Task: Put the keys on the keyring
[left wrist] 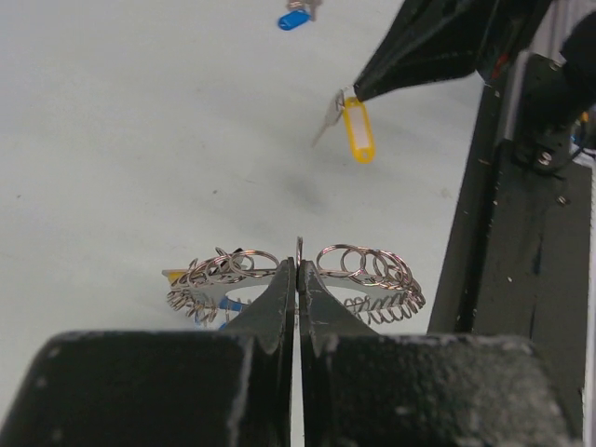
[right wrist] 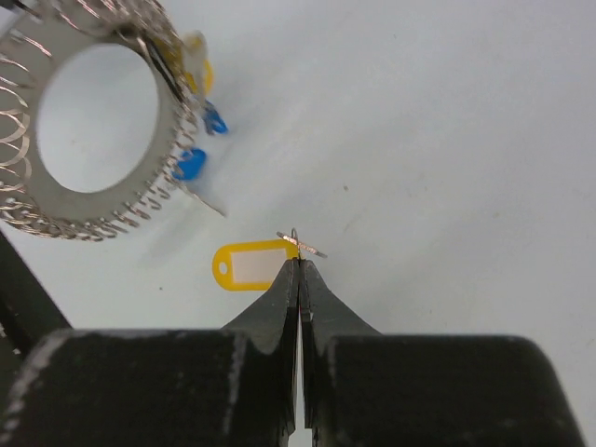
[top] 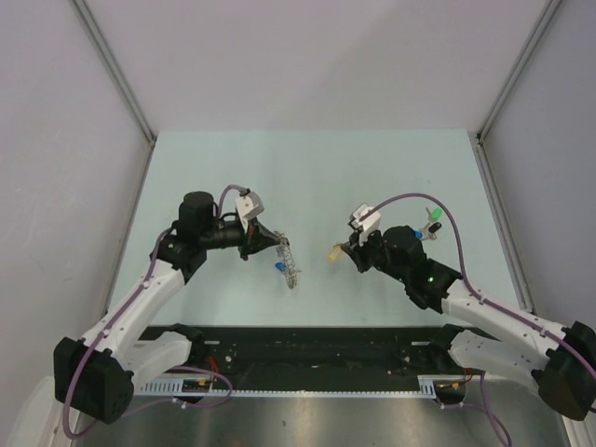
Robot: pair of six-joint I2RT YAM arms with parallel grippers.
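Observation:
The keyring (top: 291,264) is a wide grey metal ring edged with wire loops. My left gripper (top: 270,245) is shut on its rim and holds it above the table; the left wrist view shows the jaws (left wrist: 298,272) closed on the keyring (left wrist: 372,279). Blue-capped keys (right wrist: 191,165) and a yellow one (right wrist: 197,70) hang on the keyring (right wrist: 93,121). My right gripper (top: 343,250) is shut on a yellow-tagged key (right wrist: 247,265), pinched at its small wire ring, a short way right of the keyring. That key (left wrist: 358,130) hangs from the right fingertips (left wrist: 352,91).
A green-capped key (top: 434,215) and a blue-capped key (top: 421,235) lie on the table right of the right wrist; the blue one also shows in the left wrist view (left wrist: 293,19). The black base rail (top: 317,349) runs along the near edge.

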